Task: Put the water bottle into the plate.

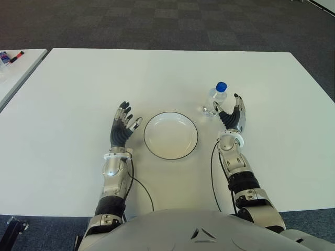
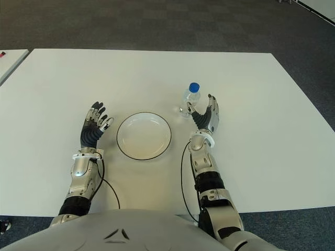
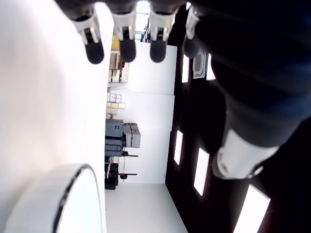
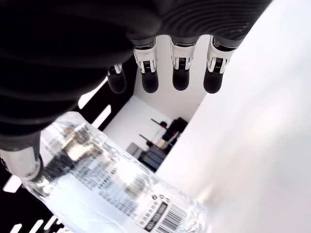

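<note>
Currently: right hand (image 1: 234,116) fingers spread, gripping nothing, beside upright water bottle (image 1: 214,100) | bottle right of white plate (image 1: 171,135) | left hand (image 1: 121,125) relaxed, empty, left of plate | risk: nudging could topple bottle.

One white table (image 1: 78,83), one white plate (image 1: 171,135), one clear water bottle (image 1: 214,99) with a blue cap (image 1: 221,86), two robot hands, left hand (image 1: 122,126), right hand (image 1: 233,116)
</note>
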Robot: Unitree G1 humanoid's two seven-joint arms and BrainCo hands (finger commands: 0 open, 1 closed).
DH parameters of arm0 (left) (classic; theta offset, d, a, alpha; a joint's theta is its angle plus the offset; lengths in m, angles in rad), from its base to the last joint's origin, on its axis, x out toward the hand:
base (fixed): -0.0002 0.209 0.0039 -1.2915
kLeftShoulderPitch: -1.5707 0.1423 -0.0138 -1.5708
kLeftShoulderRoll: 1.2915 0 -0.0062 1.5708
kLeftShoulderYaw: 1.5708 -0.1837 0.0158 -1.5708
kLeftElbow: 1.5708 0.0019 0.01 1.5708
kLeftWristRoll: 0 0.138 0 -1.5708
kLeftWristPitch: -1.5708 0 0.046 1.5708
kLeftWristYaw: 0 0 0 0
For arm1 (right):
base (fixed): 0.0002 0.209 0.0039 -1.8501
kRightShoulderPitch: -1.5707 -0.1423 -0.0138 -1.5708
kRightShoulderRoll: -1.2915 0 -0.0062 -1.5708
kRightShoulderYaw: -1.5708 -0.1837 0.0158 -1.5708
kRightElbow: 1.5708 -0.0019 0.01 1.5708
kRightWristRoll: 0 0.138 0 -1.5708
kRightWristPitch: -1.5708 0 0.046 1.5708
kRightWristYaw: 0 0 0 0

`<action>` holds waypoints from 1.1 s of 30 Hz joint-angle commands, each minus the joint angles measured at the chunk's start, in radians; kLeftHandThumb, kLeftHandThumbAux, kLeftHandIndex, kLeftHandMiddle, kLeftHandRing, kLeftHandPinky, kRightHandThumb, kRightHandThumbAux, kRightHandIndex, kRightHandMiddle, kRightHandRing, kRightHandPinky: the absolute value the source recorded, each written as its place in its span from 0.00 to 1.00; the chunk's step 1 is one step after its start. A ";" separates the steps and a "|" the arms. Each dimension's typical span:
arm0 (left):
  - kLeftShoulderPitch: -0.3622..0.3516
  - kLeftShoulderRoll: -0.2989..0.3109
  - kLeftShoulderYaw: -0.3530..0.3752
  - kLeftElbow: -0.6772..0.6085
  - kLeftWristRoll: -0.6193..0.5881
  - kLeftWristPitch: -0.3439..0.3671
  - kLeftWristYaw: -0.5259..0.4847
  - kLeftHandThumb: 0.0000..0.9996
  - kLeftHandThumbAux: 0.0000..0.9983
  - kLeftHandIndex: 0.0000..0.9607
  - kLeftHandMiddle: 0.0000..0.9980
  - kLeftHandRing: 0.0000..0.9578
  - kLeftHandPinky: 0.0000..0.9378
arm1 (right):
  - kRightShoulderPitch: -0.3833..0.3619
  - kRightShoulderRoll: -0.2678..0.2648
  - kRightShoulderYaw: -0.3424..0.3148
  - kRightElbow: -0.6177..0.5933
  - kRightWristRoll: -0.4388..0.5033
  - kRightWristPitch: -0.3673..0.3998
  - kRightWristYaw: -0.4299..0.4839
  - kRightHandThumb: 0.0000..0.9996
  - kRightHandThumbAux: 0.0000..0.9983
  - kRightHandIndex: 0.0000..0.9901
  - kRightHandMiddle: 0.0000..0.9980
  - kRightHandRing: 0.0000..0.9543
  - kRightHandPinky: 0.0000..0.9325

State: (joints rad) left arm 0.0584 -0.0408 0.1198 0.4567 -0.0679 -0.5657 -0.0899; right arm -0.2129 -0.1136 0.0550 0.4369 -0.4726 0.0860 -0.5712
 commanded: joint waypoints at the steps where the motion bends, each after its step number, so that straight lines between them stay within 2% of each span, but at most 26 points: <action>1: 0.004 0.001 -0.012 0.004 0.007 -0.001 0.004 0.21 0.74 0.07 0.09 0.09 0.13 | -0.026 -0.021 0.008 0.008 -0.011 0.038 0.026 0.38 0.44 0.00 0.00 0.01 0.04; 19: 0.007 -0.014 -0.023 0.016 0.006 -0.057 0.018 0.26 0.77 0.07 0.10 0.09 0.13 | -0.051 -0.050 0.019 0.029 -0.005 0.050 0.034 0.36 0.45 0.00 0.00 0.00 0.05; 33: 0.002 -0.009 -0.029 0.032 0.004 -0.069 0.005 0.28 0.78 0.07 0.09 0.09 0.14 | -0.039 -0.047 0.018 0.048 0.016 0.002 0.043 0.37 0.45 0.00 0.00 0.00 0.04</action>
State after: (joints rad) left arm 0.0593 -0.0523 0.0993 0.4744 -0.0682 -0.6336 -0.0840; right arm -0.2508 -0.1631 0.0671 0.4656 -0.4670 0.1040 -0.5377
